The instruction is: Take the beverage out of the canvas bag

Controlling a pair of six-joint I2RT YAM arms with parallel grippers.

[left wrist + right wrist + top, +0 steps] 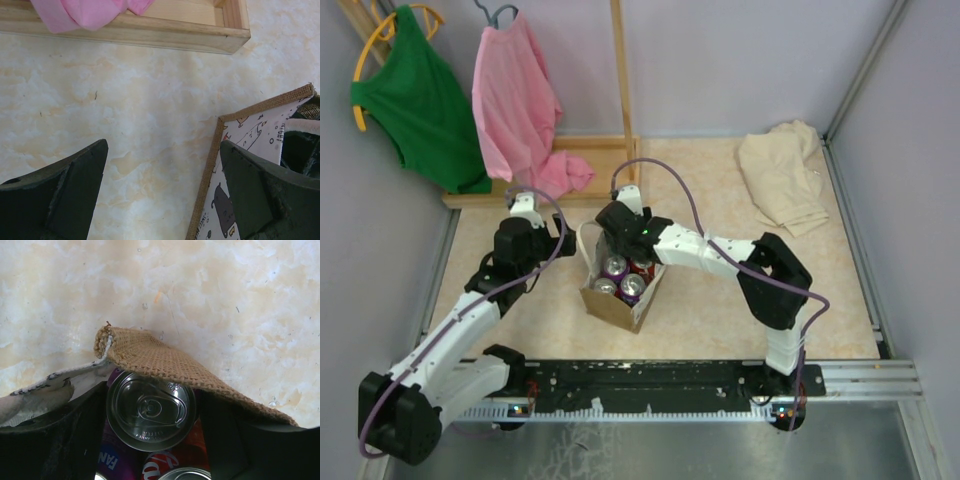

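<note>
A pale marbled worktop (720, 320), walled in grey, carries a wooden clothes rack (590, 155) at the back and the canvas bag (615, 308) near its middle. The beverage cans (625, 278) in view all sit inside the bag, so lifting one out remains to be done. The right pincer (152, 397) straddles a purple can (150, 412), though whether it is clamped I cannot tell. The left pincer (164, 150) is spread wide at the bag's edge.

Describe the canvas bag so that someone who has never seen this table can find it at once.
Look at the middle of the marbled table, between the left arm and the right arm. There stands the canvas bag, a small brown boxy bag, mouth open, with drink cans inside. The beige cloth in the far right corner is larger, paler and lies crumpled.
</note>
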